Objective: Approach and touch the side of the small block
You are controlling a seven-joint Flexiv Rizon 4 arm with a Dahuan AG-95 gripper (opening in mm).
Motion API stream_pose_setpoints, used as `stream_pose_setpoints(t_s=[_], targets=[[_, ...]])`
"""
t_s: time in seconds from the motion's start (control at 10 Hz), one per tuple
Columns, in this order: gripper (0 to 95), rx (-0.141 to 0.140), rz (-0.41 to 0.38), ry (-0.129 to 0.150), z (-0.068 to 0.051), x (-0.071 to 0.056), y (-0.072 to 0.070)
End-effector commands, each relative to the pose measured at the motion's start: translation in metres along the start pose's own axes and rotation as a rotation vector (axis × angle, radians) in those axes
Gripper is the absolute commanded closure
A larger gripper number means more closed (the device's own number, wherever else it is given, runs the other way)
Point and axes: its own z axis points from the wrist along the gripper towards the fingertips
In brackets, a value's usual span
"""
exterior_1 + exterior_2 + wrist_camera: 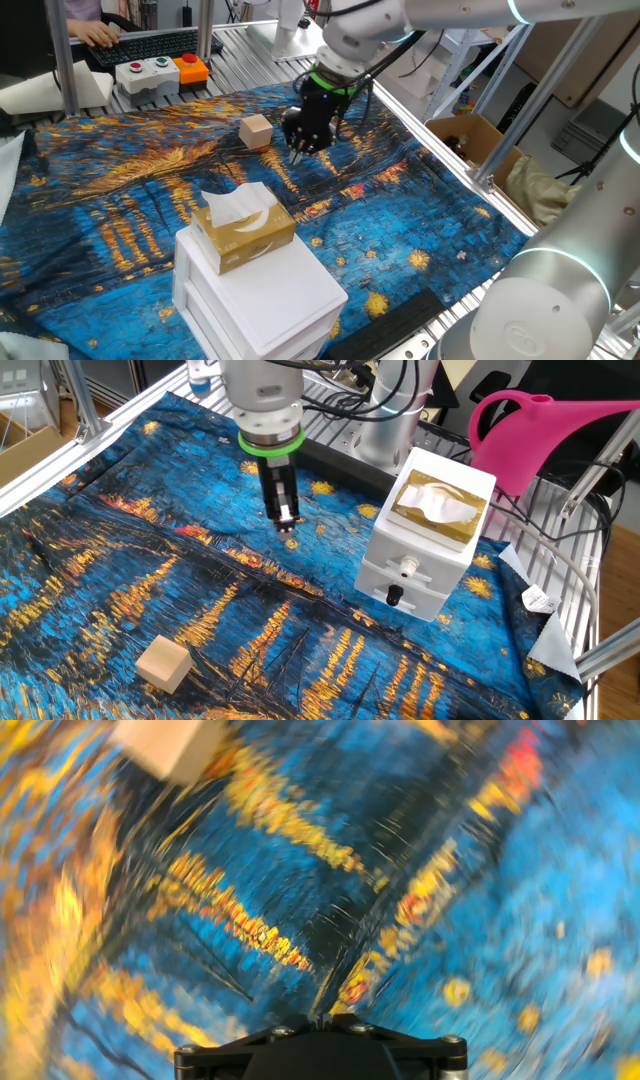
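Note:
The small block (256, 131) is a plain light-tan wooden cube on the blue and orange painted cloth. It also shows near the front left in the other fixed view (164, 664) and at the top left of the blurred hand view (170, 745). My gripper (297, 155) hangs well above the cloth, a short way to the right of the block and apart from it. In the other fixed view the gripper (287, 520) points down with its fingers together and nothing between them. In the hand view the gripper's fingertips (322, 1017) meet.
A white drawer unit (262, 295) with a tan tissue box (243, 230) on top stands at the front. A button box (160, 72) sits at the back left. A cardboard box (468, 140) lies off the table's right edge. A pink watering can (545, 435) stands beside the drawer unit.

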Motion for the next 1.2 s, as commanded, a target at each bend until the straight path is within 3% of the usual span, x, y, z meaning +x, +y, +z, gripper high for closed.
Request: stream_pose_setpoints(t_s=[0.1,0.3,0.4,0.5,0.6,0.8,1.2], targets=[[95.0,-0.099,0.348,-0.026,-0.001,-0.001,0.001],[95.0,-0.119,0.510,-0.032,-0.004,-0.005,0.006],[95.0,-0.121,0.555,-0.032,-0.005,-0.007,0.008],[95.0,-0.130,0.570,-0.059,-0.005,-0.008,0.010],[95.0,-0.129,0.563,-0.108,-0.005,-0.009,0.012],[95.0,-0.121,0.538,-0.175,-0.002,-0.015,0.019],[95.0,-0.110,0.545,-0.197,-0.001,-0.035,0.039]])
